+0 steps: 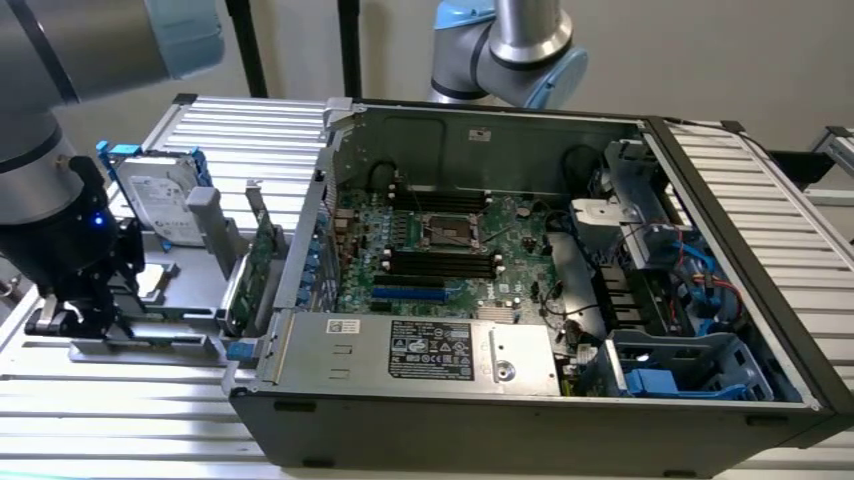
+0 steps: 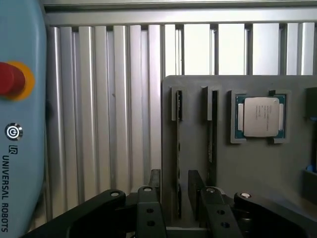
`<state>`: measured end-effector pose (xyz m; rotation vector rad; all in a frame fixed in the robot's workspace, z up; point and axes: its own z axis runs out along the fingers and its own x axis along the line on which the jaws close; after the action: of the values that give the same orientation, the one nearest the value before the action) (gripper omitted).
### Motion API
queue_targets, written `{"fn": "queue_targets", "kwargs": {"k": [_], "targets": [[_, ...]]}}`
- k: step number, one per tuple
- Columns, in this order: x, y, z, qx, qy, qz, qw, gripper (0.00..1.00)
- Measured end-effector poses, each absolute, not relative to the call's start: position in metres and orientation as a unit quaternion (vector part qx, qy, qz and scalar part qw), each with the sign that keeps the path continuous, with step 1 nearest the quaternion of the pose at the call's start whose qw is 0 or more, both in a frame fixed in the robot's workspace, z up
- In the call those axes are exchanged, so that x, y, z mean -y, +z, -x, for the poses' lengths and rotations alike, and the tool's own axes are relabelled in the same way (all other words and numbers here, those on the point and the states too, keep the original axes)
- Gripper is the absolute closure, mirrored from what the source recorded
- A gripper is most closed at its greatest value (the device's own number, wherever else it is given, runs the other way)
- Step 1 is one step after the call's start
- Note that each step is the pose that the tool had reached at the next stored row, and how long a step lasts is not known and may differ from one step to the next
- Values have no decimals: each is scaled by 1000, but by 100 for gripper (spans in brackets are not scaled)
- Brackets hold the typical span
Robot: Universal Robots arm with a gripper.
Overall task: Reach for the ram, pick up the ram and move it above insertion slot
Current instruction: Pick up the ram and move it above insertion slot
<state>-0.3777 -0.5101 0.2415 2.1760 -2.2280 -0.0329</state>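
The ram point(image 2: 178, 148) stands on edge as a thin dark stick in a groove of the grey holder point(image 2: 247, 168). A second similar stick point(image 2: 213, 134) stands in the neighbouring groove. My gripper point(image 2: 176, 192) is open, its black fingers point(image 2: 154, 191) standing either side of the first ram's near end with a gap on both sides. In the exterior view the gripper point(image 1: 60, 318) hangs low over the holder point(image 1: 160, 300) at the left of the open computer case point(image 1: 534, 410). The black memory slots point(image 1: 438, 262) lie on the motherboard inside the case.
A processor chip point(image 2: 260, 116) sits in a pocket of the holder. A hard drive with blue rails point(image 1: 160, 205) and a green expansion card point(image 1: 260, 270) stand between gripper and case. A teach pendant with a red stop button point(image 2: 10, 79) lies on the ribbed aluminium table point(image 2: 109, 114).
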Motion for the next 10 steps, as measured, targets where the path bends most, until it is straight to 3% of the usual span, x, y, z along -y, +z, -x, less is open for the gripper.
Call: {"fn": "queue_targets", "kwargs": {"k": [10], "targets": [[510,223,378,715,-11,-699,14,64]]}}
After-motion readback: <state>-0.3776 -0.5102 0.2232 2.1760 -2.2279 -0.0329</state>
